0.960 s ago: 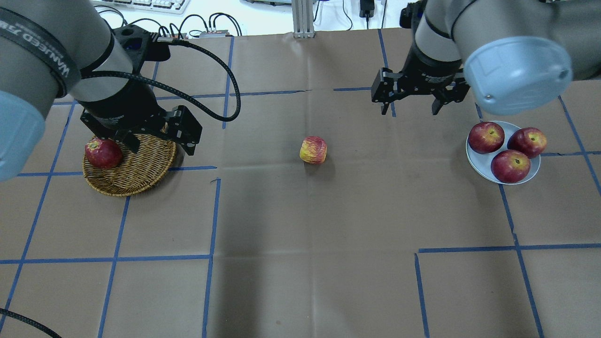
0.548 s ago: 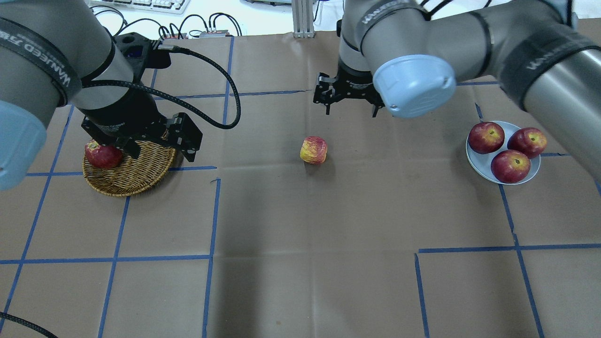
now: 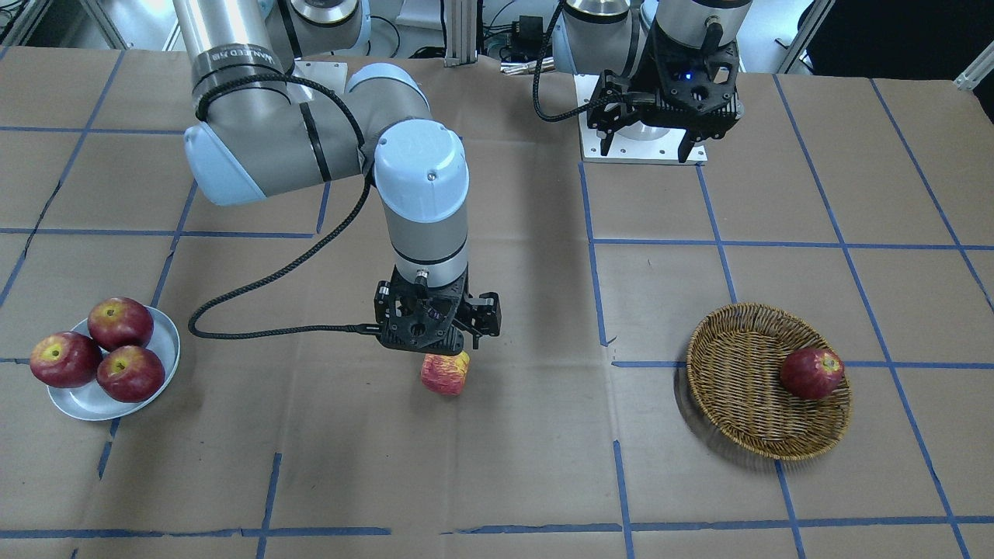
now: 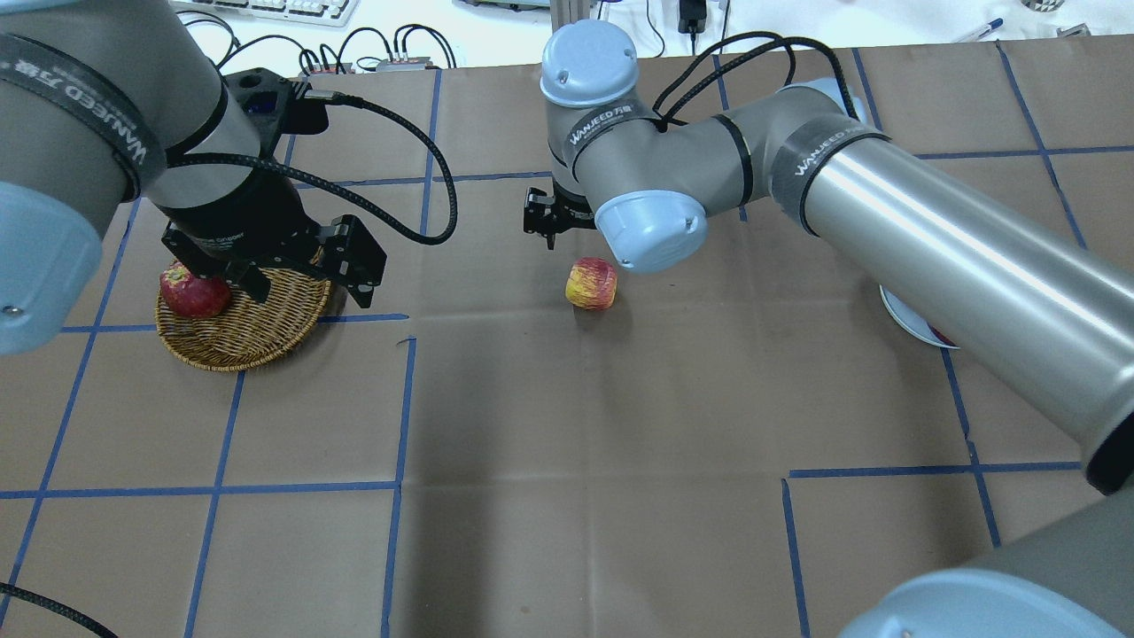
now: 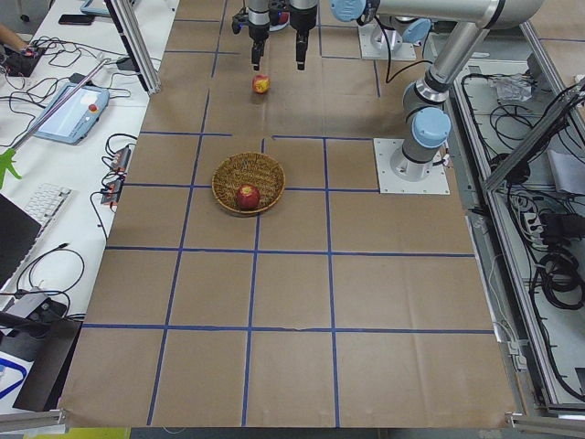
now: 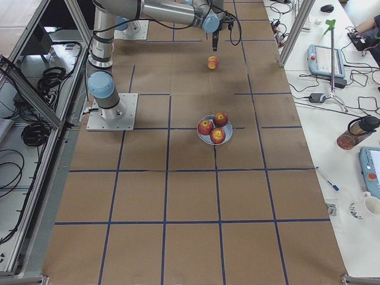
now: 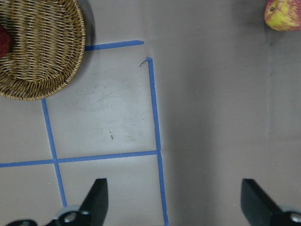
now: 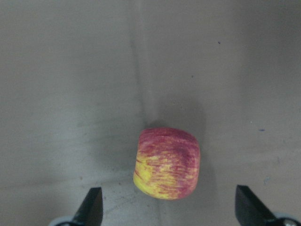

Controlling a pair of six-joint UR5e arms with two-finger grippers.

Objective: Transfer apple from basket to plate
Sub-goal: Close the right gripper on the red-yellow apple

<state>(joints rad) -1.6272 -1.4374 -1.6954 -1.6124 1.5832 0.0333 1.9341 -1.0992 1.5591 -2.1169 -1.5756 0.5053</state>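
- Right gripper (image 8: 171, 208), spread wide; apple (image 8: 167, 162) seen below it, not touched.
- Left gripper (image 7: 174, 202), spread wide; basket (image 7: 47, 56) seen below, to one side.

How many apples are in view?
5: three dark red apples on the white plate, one dark red apple in the wicker basket, one pale streaked apple alone between them. None seems hidden.

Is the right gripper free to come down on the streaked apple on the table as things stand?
Probably yes: the right gripper hangs open over the apple, which lies alone with nothing between them.
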